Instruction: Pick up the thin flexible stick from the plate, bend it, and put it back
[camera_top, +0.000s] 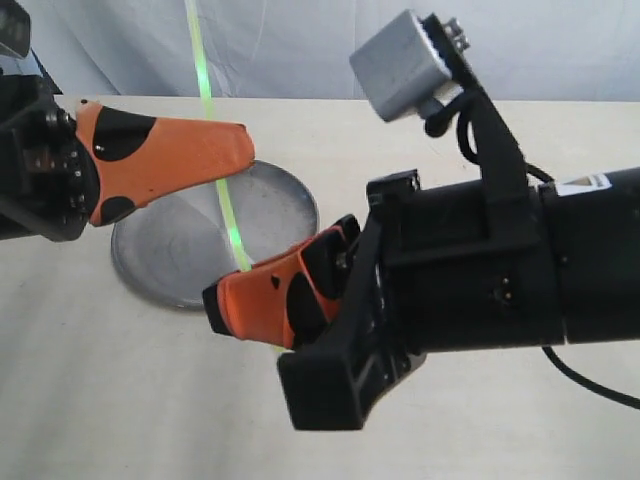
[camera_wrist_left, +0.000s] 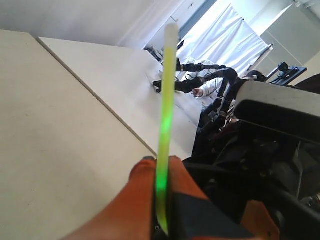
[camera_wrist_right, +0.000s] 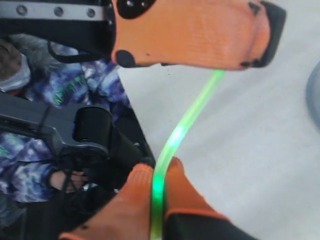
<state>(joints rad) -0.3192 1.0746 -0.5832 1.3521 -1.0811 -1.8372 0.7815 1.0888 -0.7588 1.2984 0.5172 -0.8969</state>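
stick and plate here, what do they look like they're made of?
The stick: probably translucent plastic, smooth; it glows yellow-green and shows a gentle curve without kinking in the right wrist view. The plate: probably metal; silver, with a dull brushed sheen, faint circular marks and a raised rim.

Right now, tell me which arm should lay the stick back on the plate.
Right, probably: the right gripper is shut on the stick near one end, well above the table; the left gripper clamps it mid-length.
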